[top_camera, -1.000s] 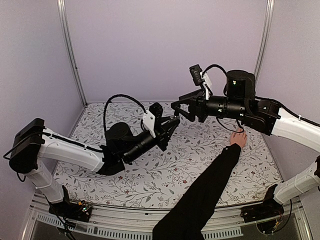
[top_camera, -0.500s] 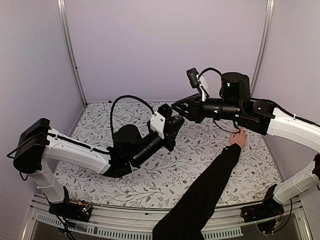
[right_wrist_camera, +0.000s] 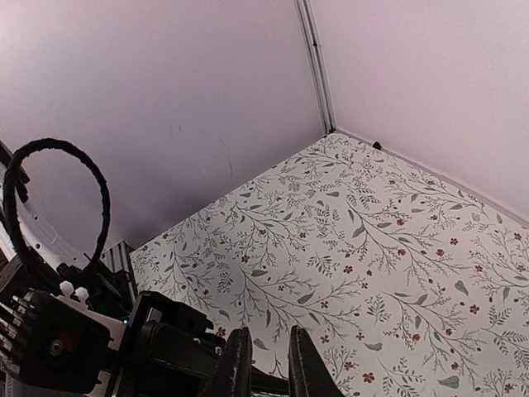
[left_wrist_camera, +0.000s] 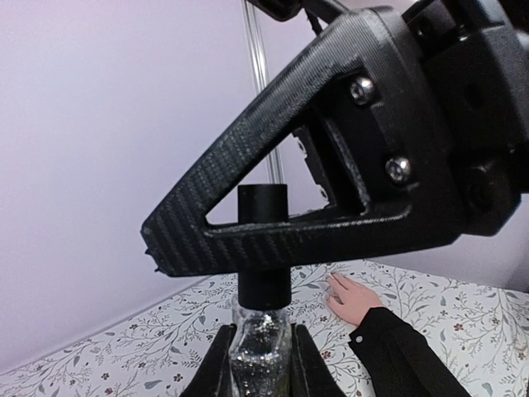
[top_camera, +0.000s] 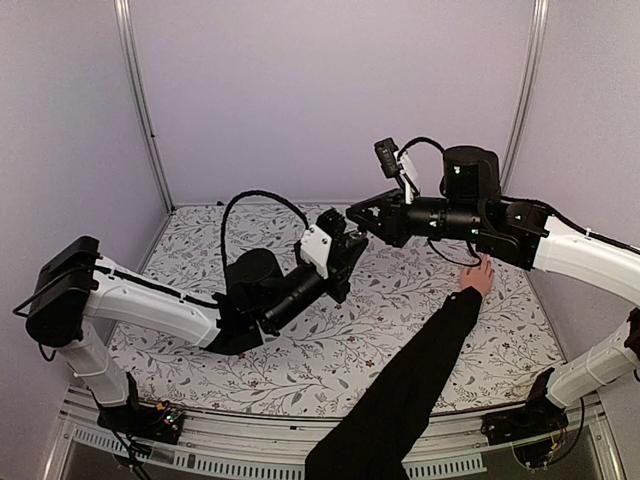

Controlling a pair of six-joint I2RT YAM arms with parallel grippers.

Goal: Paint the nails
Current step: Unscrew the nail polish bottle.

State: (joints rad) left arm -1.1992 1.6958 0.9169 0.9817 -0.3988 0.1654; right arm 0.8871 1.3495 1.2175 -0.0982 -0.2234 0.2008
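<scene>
- Floral worktop (top_camera: pixel 330 350): a bare hand (top_camera: pixel 477 277) in a black sleeve (top_camera: pixel 420 370) lies flat on its right side.
- Right pincer (top_camera: pixel 358 218): jaws narrow, one finger (left_wrist_camera: pixel 289 231) crossing the black cap (left_wrist_camera: pixel 263 203); whether it grips cannot be told.
- Left pincer (left_wrist_camera: pixel 261 364): clamped on an upright glittery bottle (left_wrist_camera: pixel 260 339), held above the worktop.
- The nails (left_wrist_camera: pixel 334 283): on the resting hand beyond the bottle, too small to make out.

Soft, even light, bright with a violet cast, leaves only faint, diffuse shadows on the worktop (top_camera: pixel 380 310). The overhead view bows the metal posts (top_camera: pixel 140 100) at the worktop's far corners. Above the worktop, the bottle (left_wrist_camera: pixel 260 351) catches small sparkles on its glittery glass, crisp in the left wrist view; the right fingers (right_wrist_camera: pixel 235 364) blur against the sharp worktop behind them.
</scene>
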